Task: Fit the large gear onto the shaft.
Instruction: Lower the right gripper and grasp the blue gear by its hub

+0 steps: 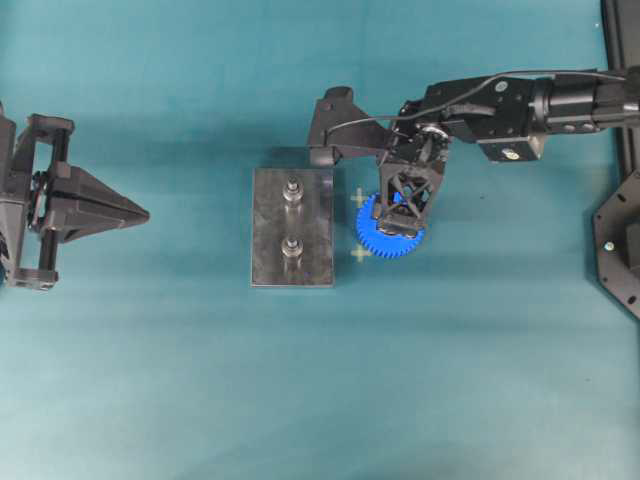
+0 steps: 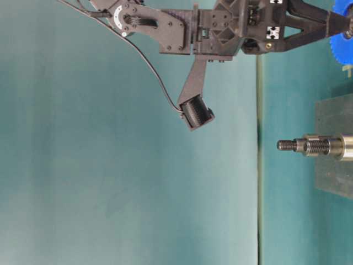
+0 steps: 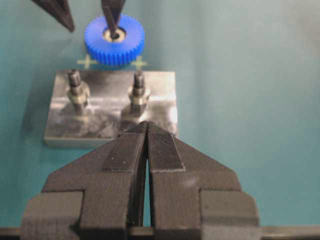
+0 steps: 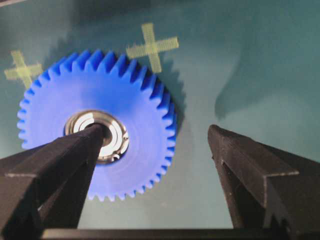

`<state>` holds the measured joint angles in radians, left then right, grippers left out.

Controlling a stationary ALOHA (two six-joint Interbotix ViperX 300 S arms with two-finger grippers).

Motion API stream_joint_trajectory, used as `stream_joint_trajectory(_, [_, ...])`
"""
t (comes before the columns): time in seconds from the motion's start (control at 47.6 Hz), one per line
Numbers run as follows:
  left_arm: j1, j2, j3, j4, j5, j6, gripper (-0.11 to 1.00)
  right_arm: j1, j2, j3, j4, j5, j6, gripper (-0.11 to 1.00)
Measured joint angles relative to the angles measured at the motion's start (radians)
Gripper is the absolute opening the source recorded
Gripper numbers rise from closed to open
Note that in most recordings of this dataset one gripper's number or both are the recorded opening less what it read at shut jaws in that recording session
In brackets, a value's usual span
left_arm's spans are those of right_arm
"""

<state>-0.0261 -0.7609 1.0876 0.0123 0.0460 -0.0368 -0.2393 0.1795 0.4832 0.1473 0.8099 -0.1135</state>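
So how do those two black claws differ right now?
The left gripper has its jaws pressed shut; the right gripper has them spread wide. The left one hangs back from the metal plate over bare table, while the right one is over the large gear, one finger over the gear's hub and the other outside its teeth. Both are black with tapering fingers, and neither holds anything.

Not much else here, just a teal table top (image 1: 180, 380) with two small pale yellow-green cross marks (image 1: 360, 198) stuck or painted on it, one above the other near the middle. There's also a dark seam (image 2: 258, 165) running across the surface in the table-level view, and some black frame hardware (image 1: 618, 245) at the right edge.
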Motion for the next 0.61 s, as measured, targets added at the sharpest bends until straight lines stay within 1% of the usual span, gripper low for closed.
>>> stream_joint_trajectory(0.61, [0.0, -0.002, 0.003, 0.0, 0.0, 0.0, 0.0, 0.003, 0.015, 0.018, 0.0, -0.014, 0.0, 0.9])
